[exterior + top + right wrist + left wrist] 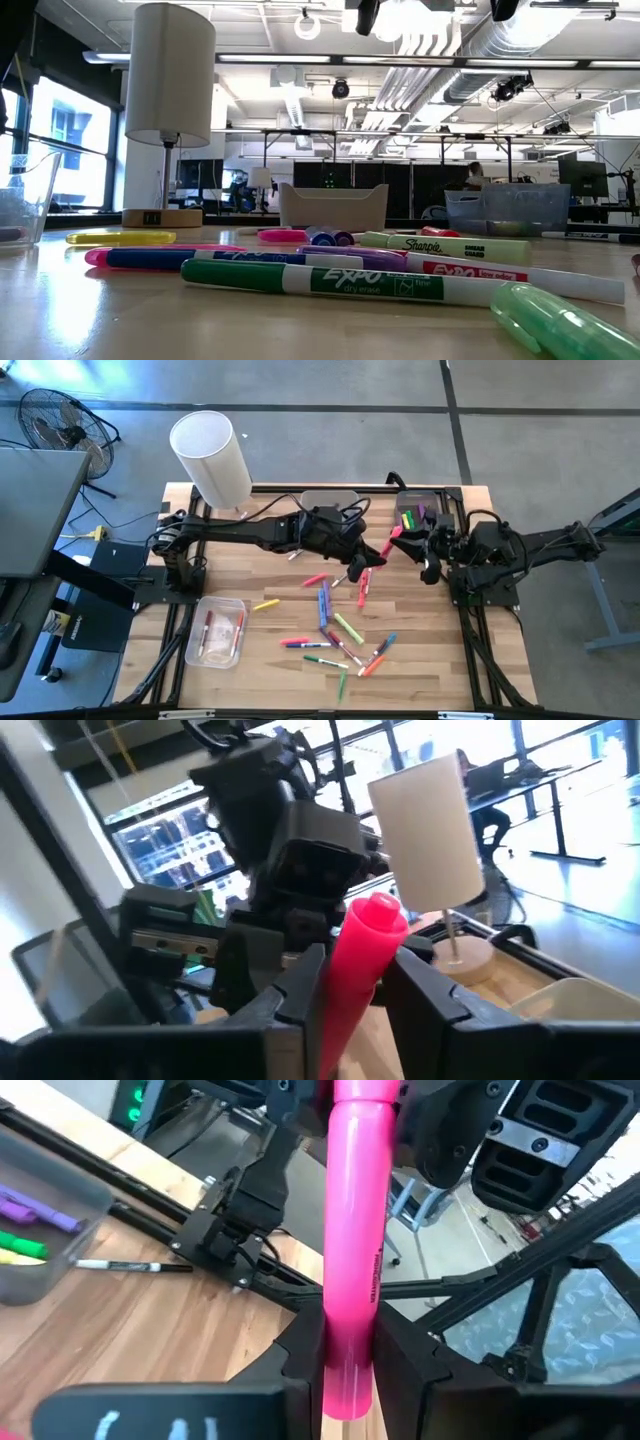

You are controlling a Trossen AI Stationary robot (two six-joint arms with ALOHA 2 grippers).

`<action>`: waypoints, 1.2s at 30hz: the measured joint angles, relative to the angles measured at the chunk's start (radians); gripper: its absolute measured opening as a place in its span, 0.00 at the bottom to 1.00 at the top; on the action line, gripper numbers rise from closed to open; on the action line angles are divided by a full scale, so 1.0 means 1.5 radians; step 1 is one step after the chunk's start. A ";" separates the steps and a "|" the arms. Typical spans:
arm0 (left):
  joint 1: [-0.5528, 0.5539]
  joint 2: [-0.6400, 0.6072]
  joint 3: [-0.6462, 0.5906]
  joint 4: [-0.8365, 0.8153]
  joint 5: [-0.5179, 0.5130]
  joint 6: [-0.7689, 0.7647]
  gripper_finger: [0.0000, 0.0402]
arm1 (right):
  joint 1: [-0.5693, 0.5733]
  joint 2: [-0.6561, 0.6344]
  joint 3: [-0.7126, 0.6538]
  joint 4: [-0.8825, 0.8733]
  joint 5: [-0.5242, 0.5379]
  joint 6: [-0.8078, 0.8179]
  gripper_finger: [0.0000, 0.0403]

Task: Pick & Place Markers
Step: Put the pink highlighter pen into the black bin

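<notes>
**Handover mid-air: pink marker passing btwn the two arms**

High view: both arms are meeting over the back-right of the counter [250, 660]. The left gripper [372, 557] and right gripper [405, 542] are sitting nearly tip to tip w/ a pink marker [393, 537] bridging them. Rest of the markers [335, 632] are lying scattered mid-counter; a few are already in the bin [420, 515] at the back right, and another bin [215, 630] is sitting front left.

Low view: nothing of the handover here, just markers lying flat, lamp behind.

Left wrist view: left jaws are clamping the pink marker [352, 1270] at its lower end, the right arm looming right behind it.

Right wrist view: right jaws are flanking the same marker [362, 965], looks like they're touching it, but can't tell if they're actually gripping yet.

So imo the transfer step is in hand. Next: right needs a firm squeeze before left lets go, then swing to the back-right bin.
</notes>
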 joint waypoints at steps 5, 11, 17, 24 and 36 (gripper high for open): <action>0.000 0.010 0.000 0.004 0.002 0.007 0.14 | -0.001 0.001 0.000 -0.005 -0.027 -0.005 0.13; -0.001 0.011 -0.001 -0.004 -0.053 -0.016 0.33 | -0.001 0.000 0.000 -0.025 -0.031 -0.026 0.11; -0.001 0.011 -0.001 -0.002 -0.074 -0.014 0.63 | -0.001 0.000 0.000 -0.047 -0.022 -0.031 0.11; 0.034 0.004 -0.001 -0.030 -0.057 -0.007 0.71 | -0.001 -0.006 0.000 -0.094 0.112 -0.063 0.10; 0.229 -0.111 -0.003 -0.285 0.019 0.098 0.72 | -0.103 -0.002 0.000 -0.216 0.323 -0.001 0.10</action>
